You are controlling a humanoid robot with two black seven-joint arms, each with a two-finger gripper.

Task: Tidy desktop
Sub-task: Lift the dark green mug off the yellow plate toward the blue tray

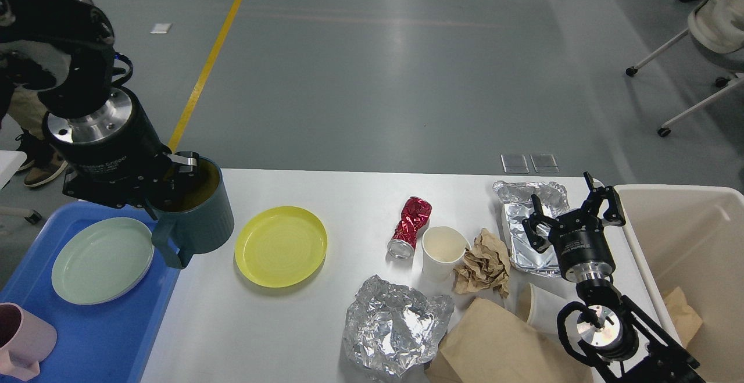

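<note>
Black left tool [174,188] pinching teal mug [197,217] rim; right tool [572,208] spread.

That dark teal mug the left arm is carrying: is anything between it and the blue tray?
Nothing visible blocks it. The dark teal mug, held at its rim by the left gripper, hangs over the blue tray edge, beside the green plate.

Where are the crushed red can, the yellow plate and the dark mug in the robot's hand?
crushed red can [410,226], head view, middle of its crumpled body.
yellow plate [281,246], head view, centre of its dish.
dark mug [203,223], head view, outer wall below the rim.
</note>
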